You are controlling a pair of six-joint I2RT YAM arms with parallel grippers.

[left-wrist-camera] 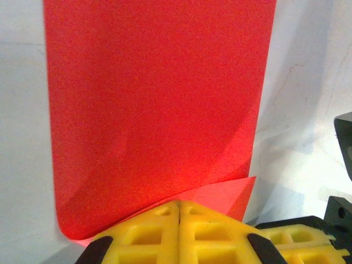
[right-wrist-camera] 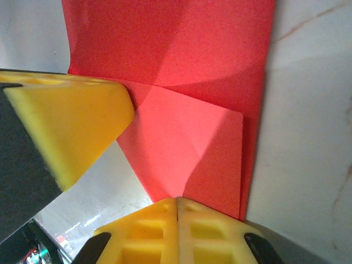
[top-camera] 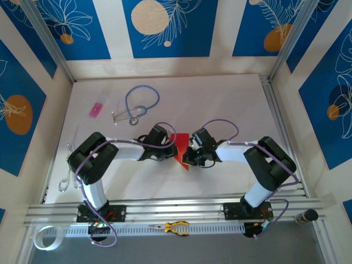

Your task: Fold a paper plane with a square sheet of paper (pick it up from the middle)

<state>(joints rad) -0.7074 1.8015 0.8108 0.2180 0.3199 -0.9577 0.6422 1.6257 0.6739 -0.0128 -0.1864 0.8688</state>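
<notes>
As left hand (left-wrist-camera: 179,208) and right hand (right-wrist-camera: 177,202) pinch, paper (left-wrist-camera: 154,110) seems half-hidden

White tbl (top-camera: 220,99), stethoscope (top-camera: 140,104), pink item (top-camera: 96,109), red paper (top-camera: 179,143)

the red paper (left-wrist-camera: 154,110) looks matt, the yellow fingers (left-wrist-camera: 143,234) rough plastic, the white tabletop (left-wrist-camera: 308,82) smooth.
</notes>
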